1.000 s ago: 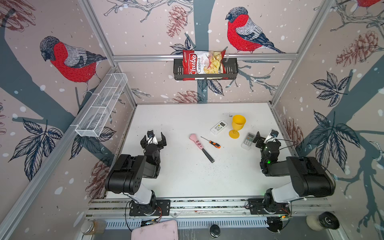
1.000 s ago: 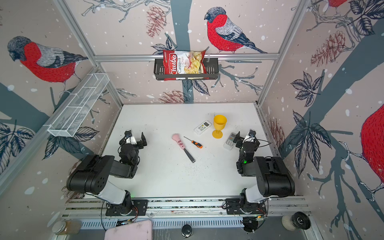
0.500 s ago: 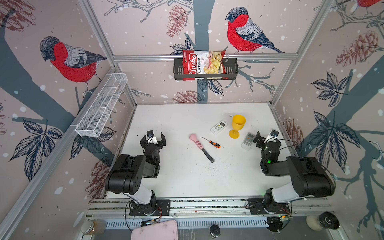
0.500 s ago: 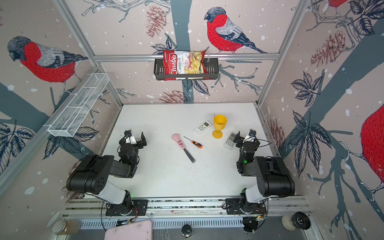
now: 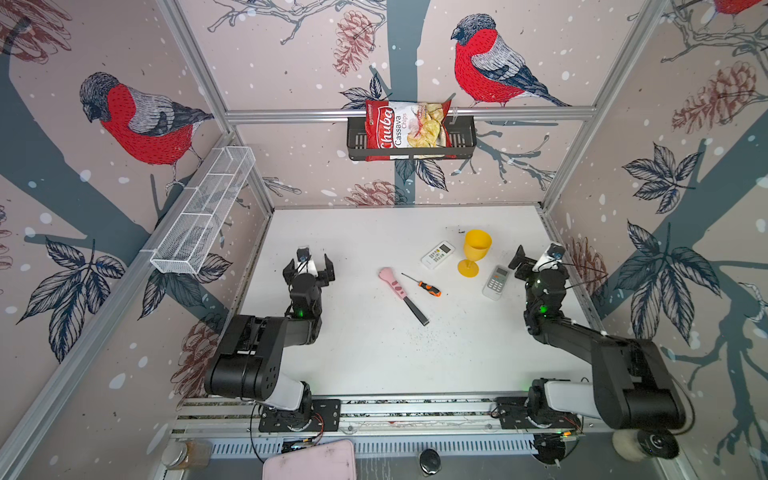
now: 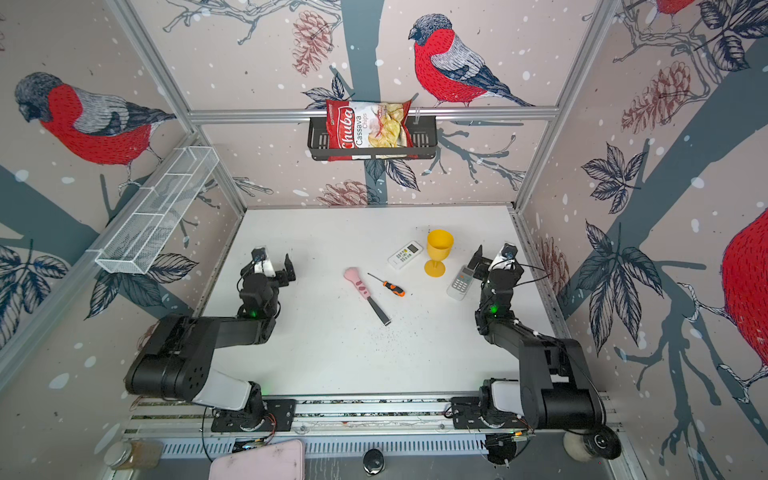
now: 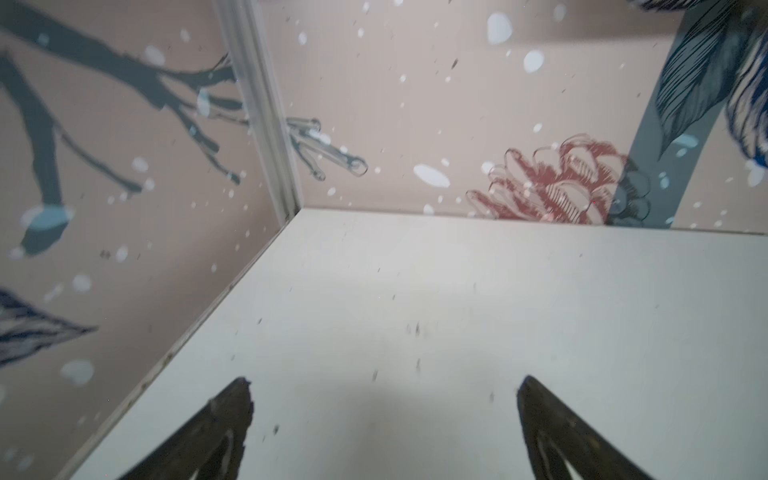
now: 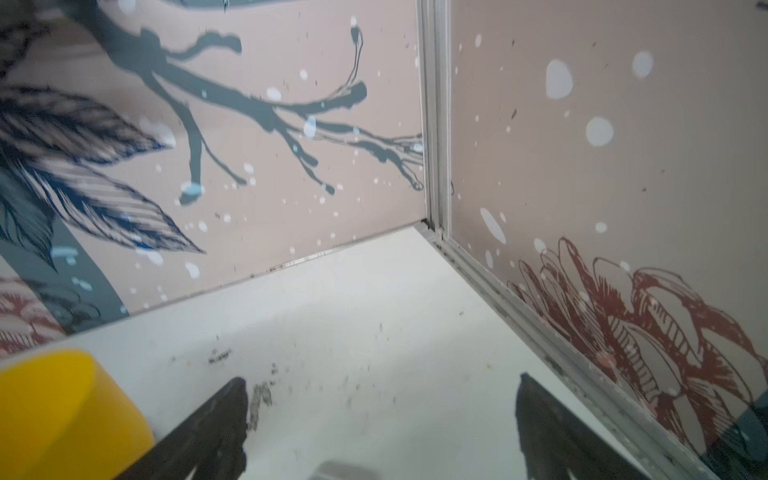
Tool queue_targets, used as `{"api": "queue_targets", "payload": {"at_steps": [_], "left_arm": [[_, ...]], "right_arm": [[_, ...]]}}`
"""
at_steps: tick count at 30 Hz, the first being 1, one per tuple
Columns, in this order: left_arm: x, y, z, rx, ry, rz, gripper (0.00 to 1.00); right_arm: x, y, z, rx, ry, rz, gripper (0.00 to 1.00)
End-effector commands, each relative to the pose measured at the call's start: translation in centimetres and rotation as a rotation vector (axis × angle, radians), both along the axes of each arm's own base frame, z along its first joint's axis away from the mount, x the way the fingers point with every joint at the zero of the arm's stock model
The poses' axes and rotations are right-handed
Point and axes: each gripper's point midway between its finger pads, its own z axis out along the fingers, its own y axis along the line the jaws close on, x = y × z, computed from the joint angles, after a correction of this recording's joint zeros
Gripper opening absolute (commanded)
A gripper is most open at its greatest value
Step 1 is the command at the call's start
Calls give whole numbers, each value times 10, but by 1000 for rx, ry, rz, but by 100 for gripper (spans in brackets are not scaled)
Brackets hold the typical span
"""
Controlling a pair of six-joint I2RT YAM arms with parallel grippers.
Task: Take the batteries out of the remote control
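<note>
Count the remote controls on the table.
2. In both top views the white remote lies left of the yellow goblet, the grey remote right of its foot. None looks hidden.

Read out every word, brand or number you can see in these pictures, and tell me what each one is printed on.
"Chuba": on the chip bag in the black basket on the back wall.
"Cassava Chips": on the same bag.
Too small to read: the keys and screens of the far remote and the near remote, and the bag's fine print.
The wrist views show no text.
</note>
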Motion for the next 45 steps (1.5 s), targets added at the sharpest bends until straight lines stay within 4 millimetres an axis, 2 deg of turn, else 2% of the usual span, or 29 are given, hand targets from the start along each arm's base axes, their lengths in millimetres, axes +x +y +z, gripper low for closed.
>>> {"api": "queue_targets", "payload": {"at_steps": [1,3,6,9,11,17,22,26,31,36,37,45], "left_arm": [[17,-25,-8,78,186,-101,98],[29,-53,5,89,221,-207,98],[42,-100,26,89,256,-369,98],[52,-151,40,123,305,-502,97],[56,-186,42,142,343,-605,97],[64,-263,14,216,470,-807,97],[72,-315,-13,248,542,-916,97],[69,-356,-38,279,589,-1025,97],[66,-389,-68,330,644,-1090,97],[74,-396,-90,331,658,-1085,97],[76,-397,-92,327,651,-1085,97],[88,-412,-104,319,624,-1078,97]], "right_arm": [[-1,7,-31,92,176,27,99],[1,12,-18,124,176,45,100],[1,10,-12,162,196,29,100],[3,14,-4,189,210,50,100],[6,19,1,204,219,81,100],[9,19,7,283,220,150,100],[11,24,10,316,211,197,100],[15,32,8,298,228,225,100],[20,34,5,280,237,221,100],[23,40,8,254,227,227,100],[26,40,-3,257,252,224,99],[27,44,-13,241,267,224,100]]}}
